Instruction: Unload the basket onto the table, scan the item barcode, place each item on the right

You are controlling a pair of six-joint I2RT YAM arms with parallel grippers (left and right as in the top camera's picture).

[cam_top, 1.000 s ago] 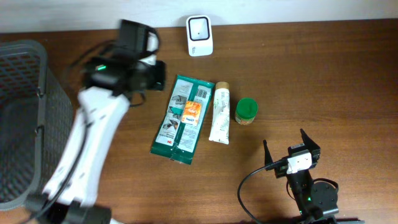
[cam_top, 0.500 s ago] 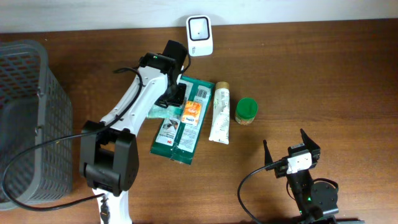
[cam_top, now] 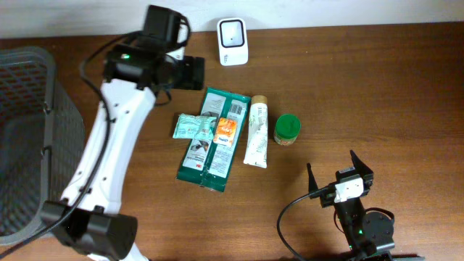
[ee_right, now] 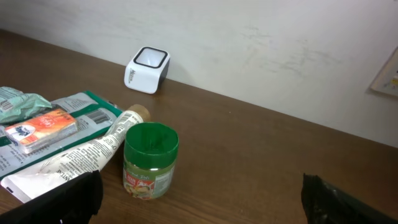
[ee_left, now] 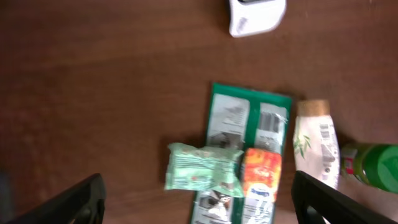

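Above the brown wooden table (cam_top: 377,87): left gripper (cam_top: 190,73), jaws spread wide, empty.
Item: pale green crinkled packet (ee_left: 202,167) lies loose on the dark green flat pouch (ee_left: 245,124), touching a small orange packet (ee_left: 261,180); just released by the left gripper.
Scanner: white box scanner (cam_top: 233,32), apart, unobstructed.
Right gripper (cam_top: 332,168): wide open, idle.
Neighbours: white tube (cam_top: 256,134), green-lidded jar (cam_top: 287,129), grey mesh basket (cam_top: 22,145).

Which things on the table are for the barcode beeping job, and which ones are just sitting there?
For the job:
white scanner
things it could scan: mint-green packet, orange packet, big green pack, white tube, green-lidded jar

Probably just lying about:
dark basket
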